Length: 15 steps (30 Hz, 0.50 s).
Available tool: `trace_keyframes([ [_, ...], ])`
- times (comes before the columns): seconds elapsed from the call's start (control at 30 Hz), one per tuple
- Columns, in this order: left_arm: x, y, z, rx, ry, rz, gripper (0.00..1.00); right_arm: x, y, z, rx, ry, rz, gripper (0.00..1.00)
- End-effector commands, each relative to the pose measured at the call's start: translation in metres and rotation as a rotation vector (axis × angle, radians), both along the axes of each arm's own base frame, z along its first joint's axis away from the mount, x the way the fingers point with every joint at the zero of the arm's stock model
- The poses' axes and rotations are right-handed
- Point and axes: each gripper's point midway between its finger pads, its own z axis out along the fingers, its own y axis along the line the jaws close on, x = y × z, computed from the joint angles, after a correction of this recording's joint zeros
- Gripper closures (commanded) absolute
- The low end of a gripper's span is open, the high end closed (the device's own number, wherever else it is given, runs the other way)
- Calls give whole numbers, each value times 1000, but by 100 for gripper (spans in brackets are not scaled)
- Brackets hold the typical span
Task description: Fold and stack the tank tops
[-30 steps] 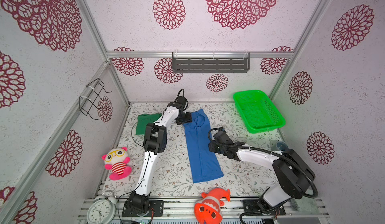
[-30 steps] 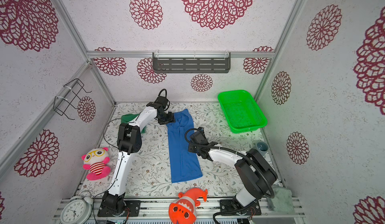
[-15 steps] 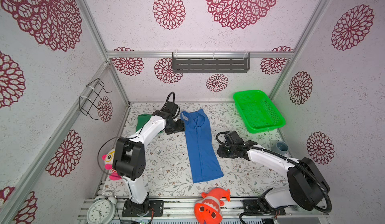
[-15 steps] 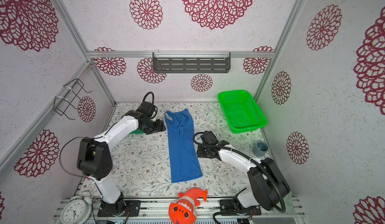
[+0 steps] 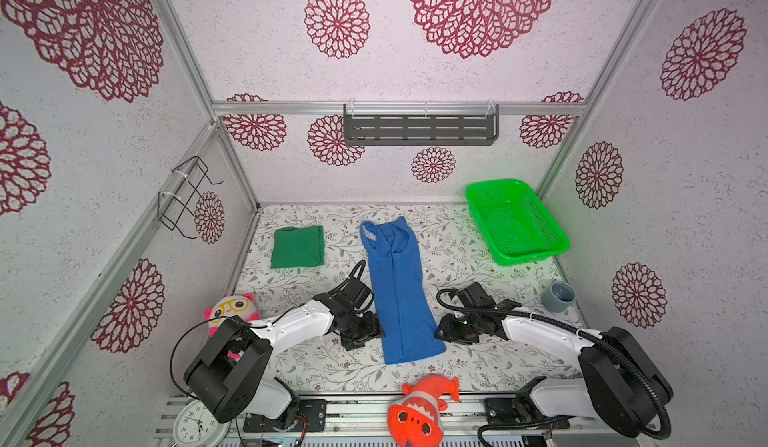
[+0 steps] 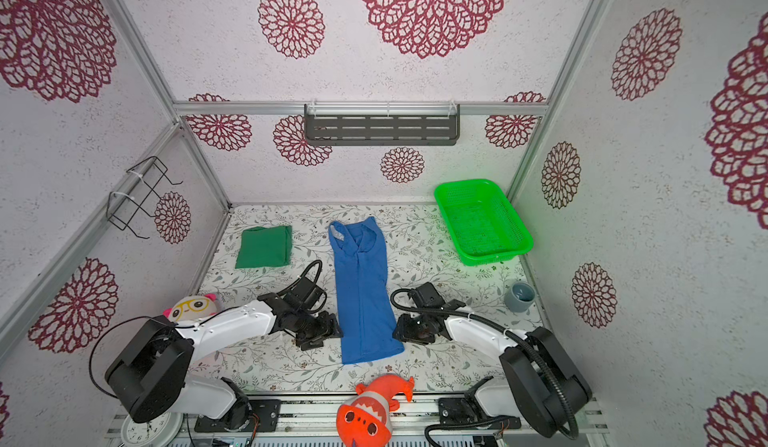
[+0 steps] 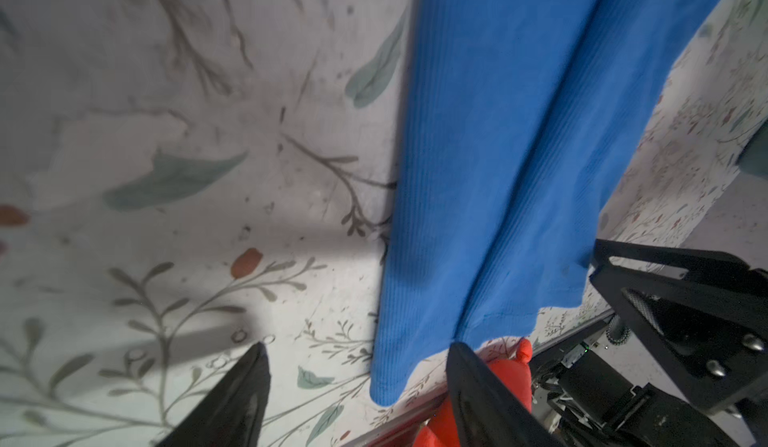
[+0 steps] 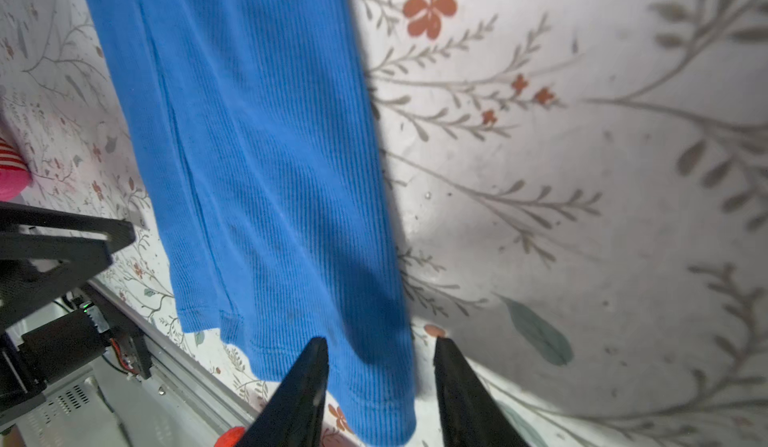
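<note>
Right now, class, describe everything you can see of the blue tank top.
The blue tank top is ribbed soft cloth, folded lengthwise into a long narrow strip. It lies flat on the flowered table, straps at the far end, hem at the near end. The open left gripper and right gripper flank its hem corners; contact is unclear.

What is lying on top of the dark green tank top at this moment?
Nothing lies on the dark green tank top; its upper surface is bare. The blue tank top lies apart from it on the table. Whatever the green folds cover underneath cannot be seen.
</note>
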Motion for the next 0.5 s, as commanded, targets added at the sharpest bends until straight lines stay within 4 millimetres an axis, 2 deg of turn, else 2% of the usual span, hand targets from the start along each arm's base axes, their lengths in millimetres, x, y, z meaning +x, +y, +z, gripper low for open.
trace_keyframes([
  [0.0,-2,-24,5,-117,18,76,30,0,6,8,59,-4,-12,55],
  [0.07,-10,-25,-3,-103,43,76,31,-1,6,5,60,2,-16,55],
  [0.47,-52,-14,-34,-23,152,44,59,-24,3,-1,53,60,-22,60],
])
